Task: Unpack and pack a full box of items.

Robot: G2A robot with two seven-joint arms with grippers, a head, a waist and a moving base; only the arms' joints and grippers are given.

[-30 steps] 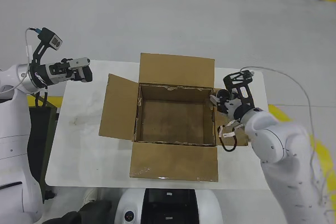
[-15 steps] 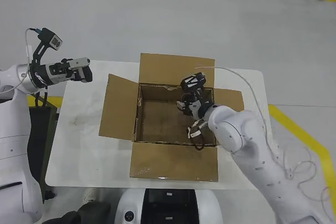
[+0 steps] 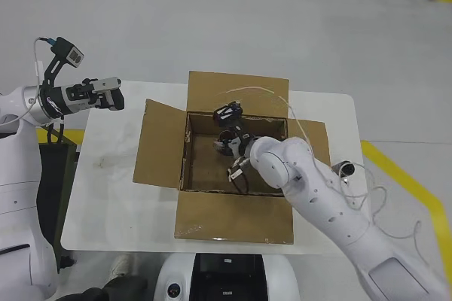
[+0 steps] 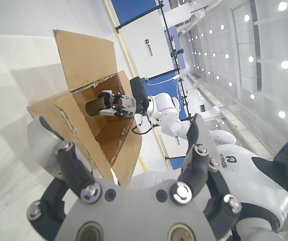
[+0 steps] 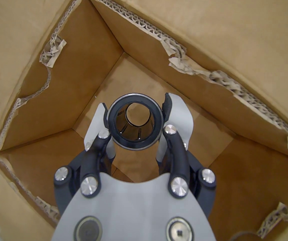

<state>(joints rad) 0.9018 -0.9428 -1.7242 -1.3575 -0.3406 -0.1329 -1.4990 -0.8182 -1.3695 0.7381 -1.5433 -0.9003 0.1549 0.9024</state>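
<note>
An open cardboard box (image 3: 160, 143) stands in the middle of the white table (image 3: 109, 196), all its flaps folded out. My right gripper (image 3: 227, 140) hangs over the box's inside near the far wall. It is shut on a dark hollow cylinder (image 5: 135, 124), whose open end faces the wrist camera, with the bare box floor (image 5: 144, 73) below it. From the left wrist, the same cylinder (image 4: 93, 106) sticks out of the right gripper (image 4: 106, 104) above the box (image 4: 88, 58). My left gripper (image 3: 114, 94) is open and holds nothing, above the table's far left corner.
A small grey round part (image 3: 346, 169) lies on the table right of the box, beside the right arm's loose white cable (image 3: 361, 196). Bare table lies left of the box. Yellow floor tape (image 3: 407, 177) runs past the table's right side.
My right gripper has swung left with the cylinder, from over the box's right flap to over the box's inside. The left arm has not moved.
</note>
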